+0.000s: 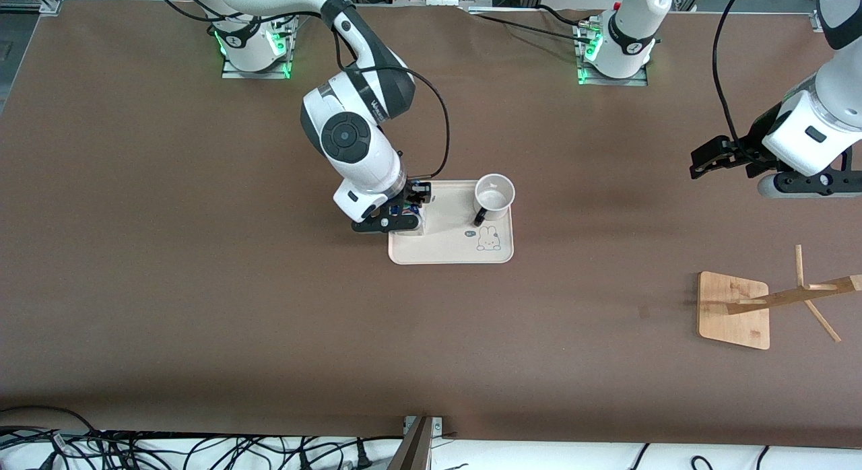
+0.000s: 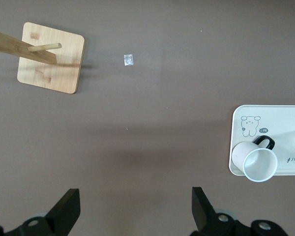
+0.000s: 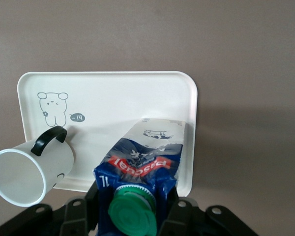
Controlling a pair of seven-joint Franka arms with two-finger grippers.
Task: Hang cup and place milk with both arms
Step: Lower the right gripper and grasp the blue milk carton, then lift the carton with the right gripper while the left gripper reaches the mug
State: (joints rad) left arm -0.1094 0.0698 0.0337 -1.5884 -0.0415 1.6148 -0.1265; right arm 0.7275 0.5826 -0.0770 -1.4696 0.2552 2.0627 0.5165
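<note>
surface: brown table (image 1: 202, 288) | near edge: black cables (image 1: 168, 450), white strip

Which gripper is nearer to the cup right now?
Right. The right gripper is shut on the milk carton on the tray beside the cup. The left gripper waits open near the table's end.

The bench (image 1: 202, 288) is plain brown. The tray (image 1: 451, 251) is cream-white with a small line-drawn cartoon animal (image 1: 489, 238) in dark outline. The cup (image 1: 494, 196) is white with a black handle. The milk (image 3: 137, 172) has a dark blue top, a red band with white lettering, a green cap (image 3: 132, 214) and white sides. The wooden rack (image 1: 734, 310) is pale tan
</note>
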